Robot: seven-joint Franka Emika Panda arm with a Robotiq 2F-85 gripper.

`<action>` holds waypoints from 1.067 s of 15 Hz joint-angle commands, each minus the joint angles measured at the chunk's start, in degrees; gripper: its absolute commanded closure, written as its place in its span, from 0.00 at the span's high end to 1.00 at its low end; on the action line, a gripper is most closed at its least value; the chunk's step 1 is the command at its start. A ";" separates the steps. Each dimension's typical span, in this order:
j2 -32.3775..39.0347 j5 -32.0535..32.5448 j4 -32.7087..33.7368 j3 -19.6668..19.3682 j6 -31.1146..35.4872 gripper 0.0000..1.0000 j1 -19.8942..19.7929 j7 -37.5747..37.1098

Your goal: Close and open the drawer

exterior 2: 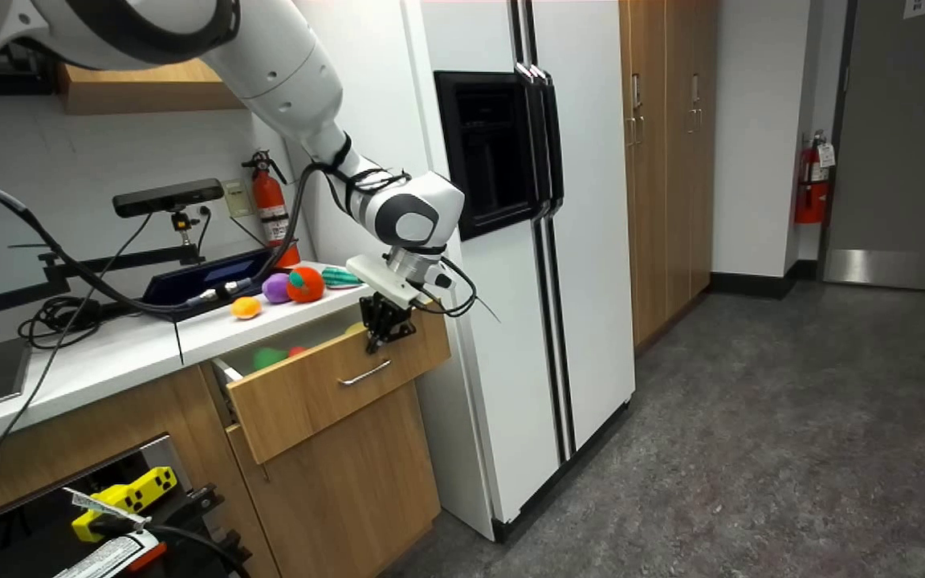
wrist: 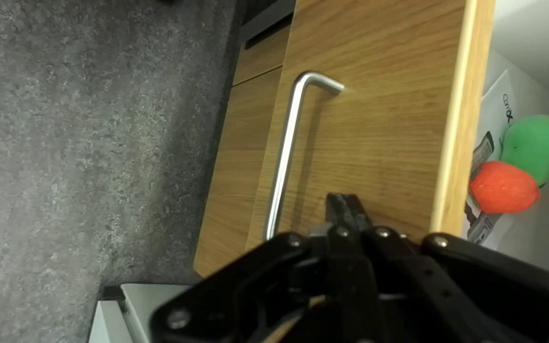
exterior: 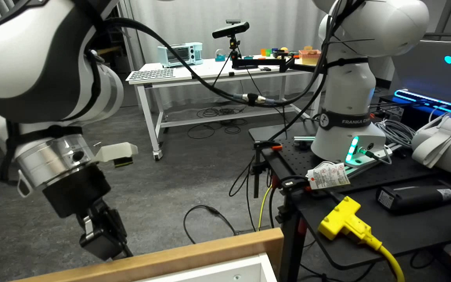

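Evidently the next move turned on a single relation: the drawer (exterior 2: pixel 294 401) stood partly pulled out below the white counter (exterior 2: pixel 205 331), and my gripper (wrist: pixel 346 205) was on the outer side of its front, fingers clenched together with nothing visible between them. That front lay between me and the cabinet (exterior 2: pixel 358 482), its long axis running crosswise, roughly along the counter's edge, so I judged that closing it called for a push square across that length. My fingertips were above the handle (wrist: pixel 286 152), toward the end nearer the fridge (exterior 2: pixel 495 321); whether they touched the wood, I couldn't tell. An off-centre shove might have skewed the slide. The handle was a smooth, shiny metal bar, bent at its ends and parallel to the front's length, and opening would probably need it. The wood was tan and finely grained, with a paler, squared edge. Within the white interior lay a green toy (wrist: pixel 541 143), rounded and matte, just beside a smaller red-orange toy (wrist: pixel 504 187) shaped like an egg.
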State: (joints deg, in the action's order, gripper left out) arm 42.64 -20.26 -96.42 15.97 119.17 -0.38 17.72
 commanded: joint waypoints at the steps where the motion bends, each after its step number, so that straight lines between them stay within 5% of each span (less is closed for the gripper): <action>1: 4.55 -2.58 5.42 1.43 -0.92 0.00 1.42 0.29; 16: 11.00 -9.02 14.43 7.99 -1.36 0.00 4.42 -0.35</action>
State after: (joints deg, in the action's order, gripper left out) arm 51.45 -26.46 -86.33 22.47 119.19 2.95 17.62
